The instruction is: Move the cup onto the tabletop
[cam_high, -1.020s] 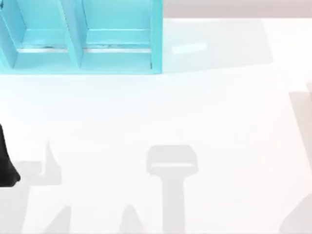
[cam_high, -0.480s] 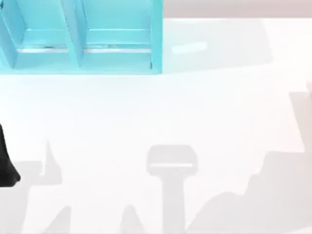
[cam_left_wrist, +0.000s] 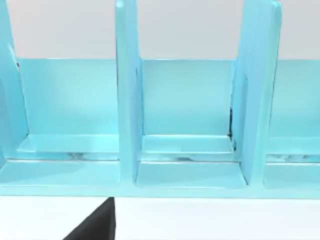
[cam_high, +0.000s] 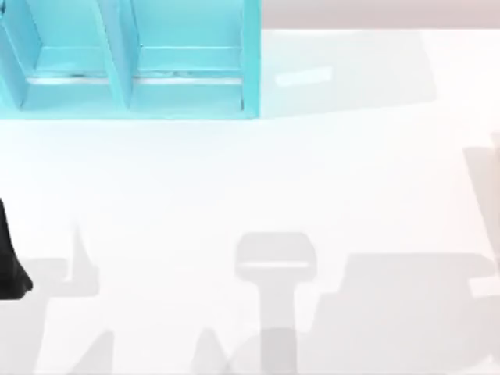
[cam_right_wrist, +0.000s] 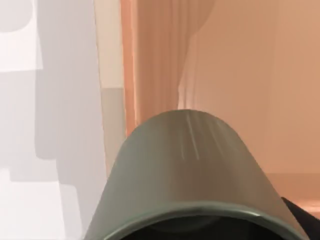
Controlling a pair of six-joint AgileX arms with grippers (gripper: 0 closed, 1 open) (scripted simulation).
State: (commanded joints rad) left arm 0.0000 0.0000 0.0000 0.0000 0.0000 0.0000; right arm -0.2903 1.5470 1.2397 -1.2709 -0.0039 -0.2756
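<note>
The cup (cam_right_wrist: pixel 195 175) looms close before my right hand, whose finger state I cannot tell, above the orange-brown surface.

the shelf (cam_high: pixel 133 58) stands on the table (cam_high: pixel 258 180) at about eleven o'clock in the top view, at the far left. its upright dividers (cam_high: pixel 117 55) split it into compartments set side by side, their openings facing six o'clock, toward the near edge. the stretch of table at one o'clock lies to the right of the shelf. part of the left arm (cam_high: pixel 9 262) sits at nine o'clock, at the left edge, well apart from the shelf. in the left wrist view the shelf (cam_left_wrist: pixel 185 165) lies ahead, the table (cam_left_wrist: pixel 215 220) in front of it. in the right wrist view the cup (cam_right_wrist: pixel 187 175) sits close under the camera, with the table (cam_right_wrist: pixel 30 210) to one side of it.
</note>
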